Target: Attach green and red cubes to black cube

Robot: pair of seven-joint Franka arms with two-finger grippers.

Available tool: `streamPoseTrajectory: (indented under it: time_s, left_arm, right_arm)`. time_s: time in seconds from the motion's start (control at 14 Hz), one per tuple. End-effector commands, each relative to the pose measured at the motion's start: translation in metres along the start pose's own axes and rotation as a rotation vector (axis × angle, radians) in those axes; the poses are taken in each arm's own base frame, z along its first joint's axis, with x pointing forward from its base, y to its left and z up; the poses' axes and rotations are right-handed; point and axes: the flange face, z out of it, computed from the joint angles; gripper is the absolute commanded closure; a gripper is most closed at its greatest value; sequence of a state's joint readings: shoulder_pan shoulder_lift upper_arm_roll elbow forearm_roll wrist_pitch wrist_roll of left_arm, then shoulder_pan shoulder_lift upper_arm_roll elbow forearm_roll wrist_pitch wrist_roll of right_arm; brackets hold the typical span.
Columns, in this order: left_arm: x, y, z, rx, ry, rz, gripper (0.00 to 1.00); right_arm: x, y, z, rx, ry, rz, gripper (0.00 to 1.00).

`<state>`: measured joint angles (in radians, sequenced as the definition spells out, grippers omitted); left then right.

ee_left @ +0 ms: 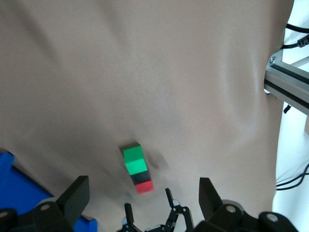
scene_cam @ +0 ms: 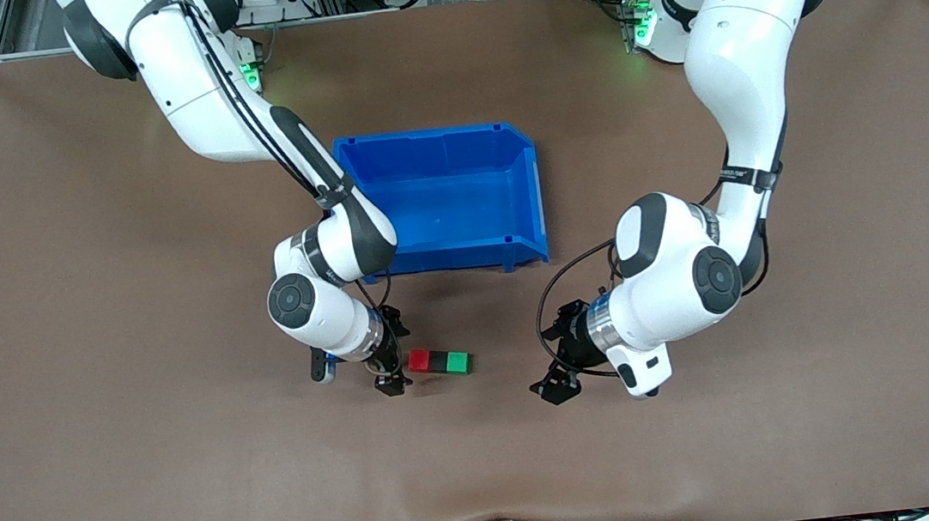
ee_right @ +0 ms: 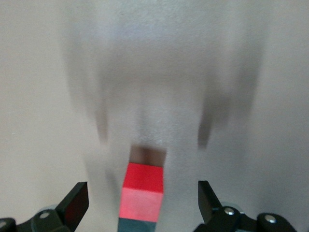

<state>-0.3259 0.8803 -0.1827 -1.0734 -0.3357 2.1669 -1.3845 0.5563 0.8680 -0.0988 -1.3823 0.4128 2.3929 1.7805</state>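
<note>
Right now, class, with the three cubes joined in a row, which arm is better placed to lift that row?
Probably the right. The right gripper is open right beside the red cube, which joins the black cube and green cube. The left gripper is open but stands clear of the green end.

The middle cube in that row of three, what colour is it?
Black. The middle cube sits between the green and red ones, clearest in the left wrist view.
</note>
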Motion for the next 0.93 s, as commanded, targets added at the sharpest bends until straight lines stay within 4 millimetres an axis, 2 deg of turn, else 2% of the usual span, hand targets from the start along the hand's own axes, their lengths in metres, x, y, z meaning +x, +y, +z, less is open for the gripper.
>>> streamPoseTrajectory:
  time_s: [0.0,0.14,0.29,0.36,0.43,0.64,0.86]
  left_arm:
    - [-0.003,-0.005,-0.010,0.049,0.052,0.076,0.00]
    - [-0.003,-0.006,-0.010,0.059,0.071,0.092,0.00]
    - [0.002,-0.010,-0.015,0.101,0.069,0.116,0.00]
    - [0.000,-0.010,-0.020,0.104,0.067,0.161,0.00]
    - [-0.001,-0.009,-0.022,0.107,0.065,0.195,0.00]
    - [0.012,-0.012,-0.033,0.135,0.070,0.208,0.00]
    - [0.011,-0.017,-0.045,0.196,0.114,0.280,0.00]
  right_arm:
    - [-0.001,0.001,-0.012,-0.048,0.006,0.002,0.00]
    - [-0.004,-0.003,-0.021,-0.076,0.004,0.005,0.00]
    - [-0.008,-0.011,-0.039,-0.103,0.018,-0.014,0.00]
    - [-0.004,-0.014,-0.044,-0.110,0.027,-0.014,0.00]
    - [-0.003,-0.015,-0.045,-0.113,0.032,-0.014,0.00]
    - [0.005,-0.017,-0.048,-0.124,0.059,-0.032,0.00]
    - [0.002,-0.016,-0.053,-0.150,0.086,-0.127,0.00]
